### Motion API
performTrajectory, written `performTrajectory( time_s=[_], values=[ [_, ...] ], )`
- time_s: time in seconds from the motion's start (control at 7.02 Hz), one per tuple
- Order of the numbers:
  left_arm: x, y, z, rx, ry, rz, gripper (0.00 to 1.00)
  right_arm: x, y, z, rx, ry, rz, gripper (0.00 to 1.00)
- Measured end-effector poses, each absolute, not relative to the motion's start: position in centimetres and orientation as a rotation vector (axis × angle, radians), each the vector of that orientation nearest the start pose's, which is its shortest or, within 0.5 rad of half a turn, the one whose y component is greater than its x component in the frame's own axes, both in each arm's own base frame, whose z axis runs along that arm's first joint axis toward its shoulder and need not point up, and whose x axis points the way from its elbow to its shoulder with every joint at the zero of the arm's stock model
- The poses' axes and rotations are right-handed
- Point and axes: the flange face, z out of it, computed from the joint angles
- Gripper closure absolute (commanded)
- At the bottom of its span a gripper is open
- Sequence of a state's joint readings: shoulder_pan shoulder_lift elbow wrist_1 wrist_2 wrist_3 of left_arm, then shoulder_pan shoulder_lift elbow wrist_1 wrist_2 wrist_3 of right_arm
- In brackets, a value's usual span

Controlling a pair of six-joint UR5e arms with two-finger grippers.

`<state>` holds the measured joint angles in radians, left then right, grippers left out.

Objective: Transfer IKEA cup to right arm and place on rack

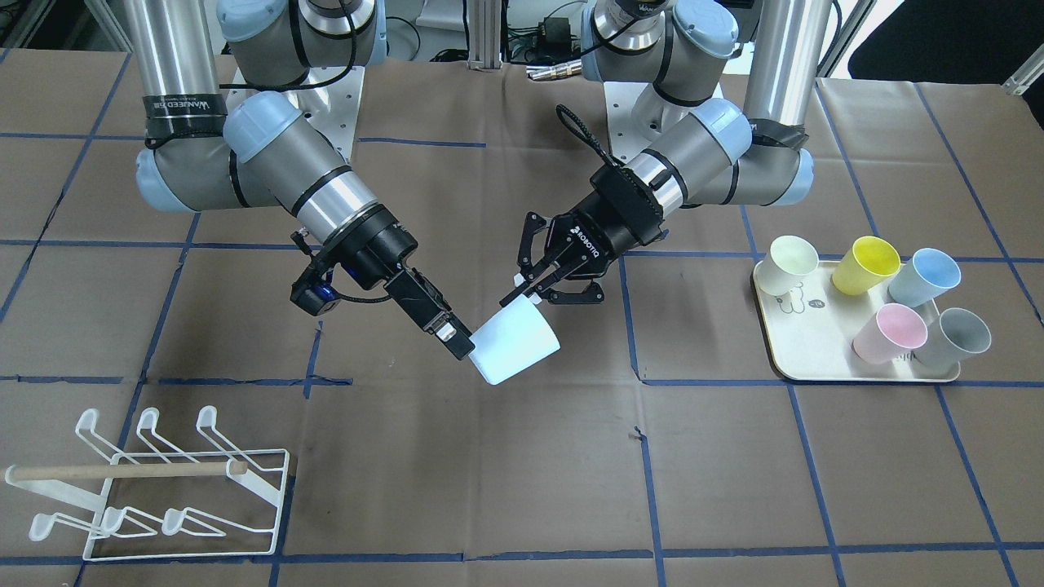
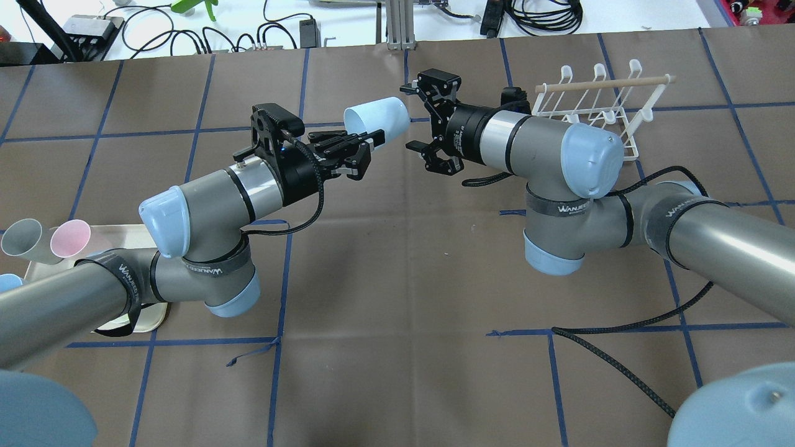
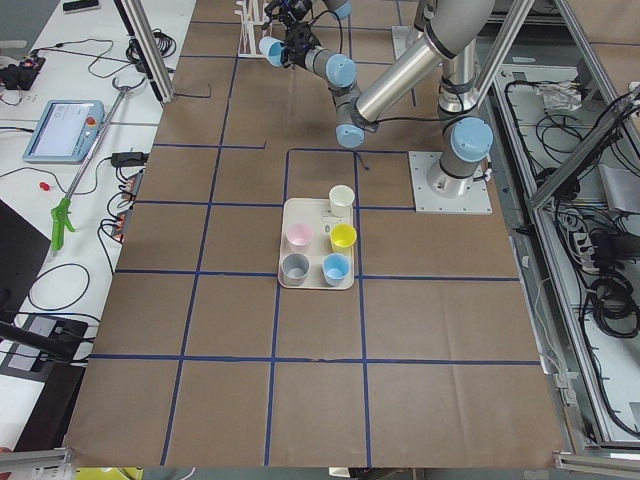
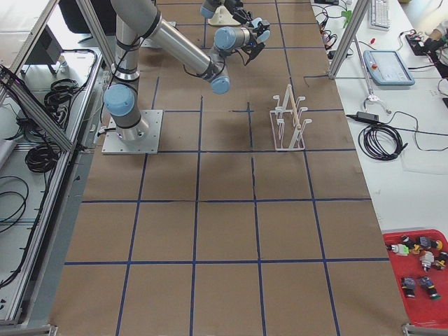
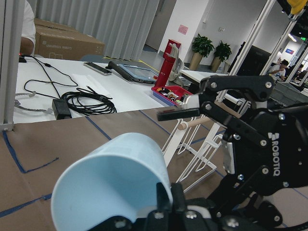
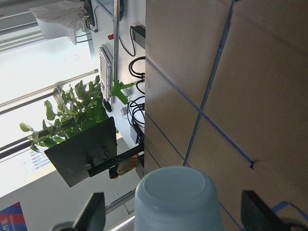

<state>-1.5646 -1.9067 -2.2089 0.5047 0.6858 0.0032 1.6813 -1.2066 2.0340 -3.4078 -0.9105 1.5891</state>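
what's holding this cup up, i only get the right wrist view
observer: the left gripper, shut on the cup's rim.
operator: where do i take it
observer: the rack stands on the table to the robot's right.
operator: anything else out there
observer: five more cups sit on a tray to the robot's left.

Pale blue cup (image 1: 515, 349); white rack (image 1: 122, 470); brown blue-gridded table (image 1: 489, 489).
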Motion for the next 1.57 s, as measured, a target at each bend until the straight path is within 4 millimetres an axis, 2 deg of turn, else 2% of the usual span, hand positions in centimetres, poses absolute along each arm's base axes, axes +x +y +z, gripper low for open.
performTrajectory(
  time_s=[0.43,1.14,1.42,1.57],
  values=[
    [-20.8,-46.3,29.9,-0.573,-1.984,1.22,1.0,26.6,-51.9,30.6,1.04,1.724,-0.193,0.01],
    [-20.8,-46.3,29.9,-0.574,-1.984,1.221,1.0,28.4,-51.2,30.2,1.023,1.744,-0.174,0.01],
    [-20.8,-46.3,30.0,-0.574,-1.983,1.22,1.0,28.5,-51.1,30.3,1.02,1.745,-0.176,0.25],
    [-20.8,-46.3,30.0,-0.574,-1.983,1.22,1.0,28.5,-51.2,30.4,1.019,1.744,-0.179,0.31]
  ],
)
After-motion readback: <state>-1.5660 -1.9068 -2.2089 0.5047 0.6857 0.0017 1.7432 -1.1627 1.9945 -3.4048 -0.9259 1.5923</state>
